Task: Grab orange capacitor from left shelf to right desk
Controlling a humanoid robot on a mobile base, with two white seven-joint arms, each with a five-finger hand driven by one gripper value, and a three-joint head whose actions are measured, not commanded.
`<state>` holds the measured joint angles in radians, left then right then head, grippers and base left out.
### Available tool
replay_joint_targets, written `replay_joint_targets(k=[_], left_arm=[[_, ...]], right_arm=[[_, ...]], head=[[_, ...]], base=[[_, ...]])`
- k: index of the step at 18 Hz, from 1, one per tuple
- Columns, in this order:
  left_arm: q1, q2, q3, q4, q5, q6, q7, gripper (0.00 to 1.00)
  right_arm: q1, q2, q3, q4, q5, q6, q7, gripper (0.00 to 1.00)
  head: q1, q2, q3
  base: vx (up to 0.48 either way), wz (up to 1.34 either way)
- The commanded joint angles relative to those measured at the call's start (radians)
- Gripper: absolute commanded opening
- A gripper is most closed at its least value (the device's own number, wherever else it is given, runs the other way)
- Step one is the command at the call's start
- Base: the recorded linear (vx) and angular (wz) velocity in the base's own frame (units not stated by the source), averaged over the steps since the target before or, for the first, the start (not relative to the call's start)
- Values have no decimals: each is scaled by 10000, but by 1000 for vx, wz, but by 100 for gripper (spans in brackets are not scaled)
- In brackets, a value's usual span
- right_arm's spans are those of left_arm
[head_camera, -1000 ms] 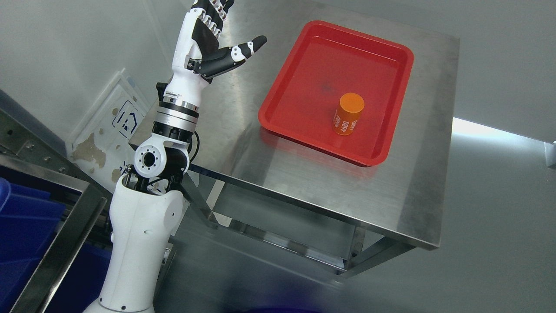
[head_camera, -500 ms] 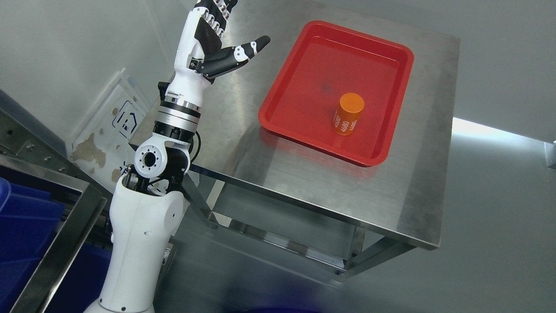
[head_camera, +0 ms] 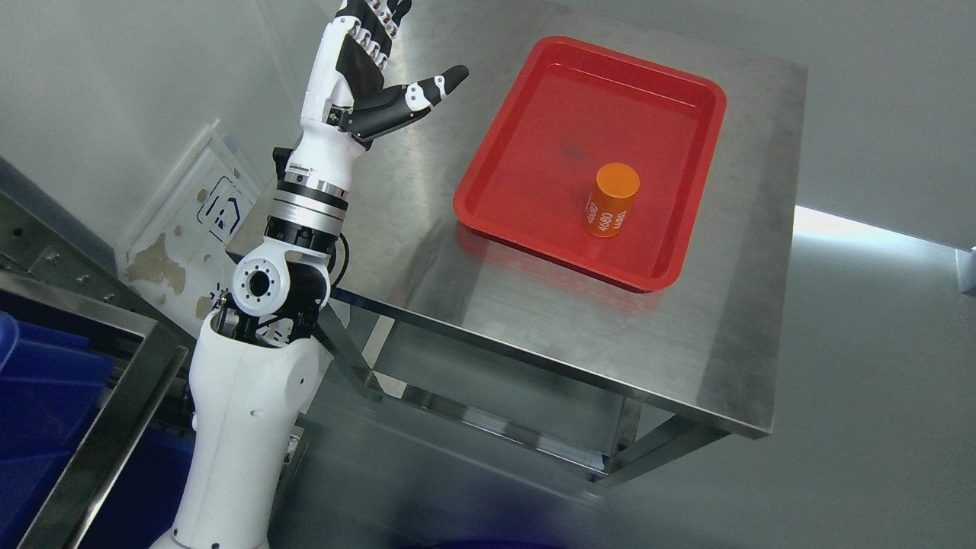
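One orange cylindrical capacitor (head_camera: 612, 200) upright in glossy red tray (head_camera: 526, 152).

Printed in white down the side of the orange capacitor (head_camera: 611, 201): "4080", turned sideways, with a second white line beside it too small to make out. On the white floor panel (head_camera: 200, 229) by the desk leg, a dark blue house-shaped outline symbol, partly worn, without legible words
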<state>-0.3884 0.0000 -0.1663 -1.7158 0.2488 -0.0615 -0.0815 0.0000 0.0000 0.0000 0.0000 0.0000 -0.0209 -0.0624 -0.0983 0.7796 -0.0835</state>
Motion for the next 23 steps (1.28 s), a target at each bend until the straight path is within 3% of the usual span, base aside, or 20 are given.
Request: replay_joint_targets(k=[1,23], left_arm=[[49,175,282,-54,-3,139,-14,100],[111,175,298,-54,-3,308,33,100]], right_arm=[[31,-175,-169,-175,30,-6,-5,100],[31,-175,-169,-175,30,-6,-5,100]], head=[[0,0,0],[0,0,0]], base=[[0,0],[0,0]])
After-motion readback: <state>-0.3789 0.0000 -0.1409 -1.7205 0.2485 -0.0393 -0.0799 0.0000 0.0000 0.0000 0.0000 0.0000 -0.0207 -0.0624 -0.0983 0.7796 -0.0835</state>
